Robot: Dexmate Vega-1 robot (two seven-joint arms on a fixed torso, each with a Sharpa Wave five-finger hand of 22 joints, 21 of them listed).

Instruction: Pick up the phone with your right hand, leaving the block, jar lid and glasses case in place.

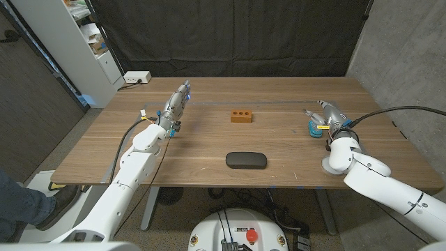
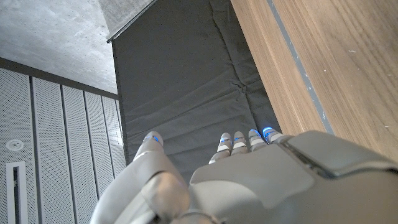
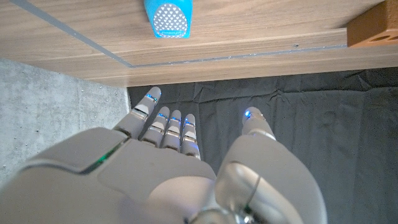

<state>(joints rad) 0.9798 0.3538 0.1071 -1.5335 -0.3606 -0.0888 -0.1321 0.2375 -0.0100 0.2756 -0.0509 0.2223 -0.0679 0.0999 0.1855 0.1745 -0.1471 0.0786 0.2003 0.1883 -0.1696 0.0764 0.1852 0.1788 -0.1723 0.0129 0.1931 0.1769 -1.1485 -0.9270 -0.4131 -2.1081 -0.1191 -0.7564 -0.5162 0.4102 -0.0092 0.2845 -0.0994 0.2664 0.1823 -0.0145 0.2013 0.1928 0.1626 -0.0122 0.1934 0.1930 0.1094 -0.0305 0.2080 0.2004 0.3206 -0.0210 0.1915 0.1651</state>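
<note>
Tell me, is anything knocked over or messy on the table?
Nothing looks spilled or broken. The block and glasses case lie neatly on the table, and a blue thing sits beside the right hand.

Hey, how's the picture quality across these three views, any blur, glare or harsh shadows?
Head view: even light, sharp, soft shadow under the glasses case. Left wrist view: left hand close and soft. Right wrist view: right hand blurred, table grain crisp.
</note>
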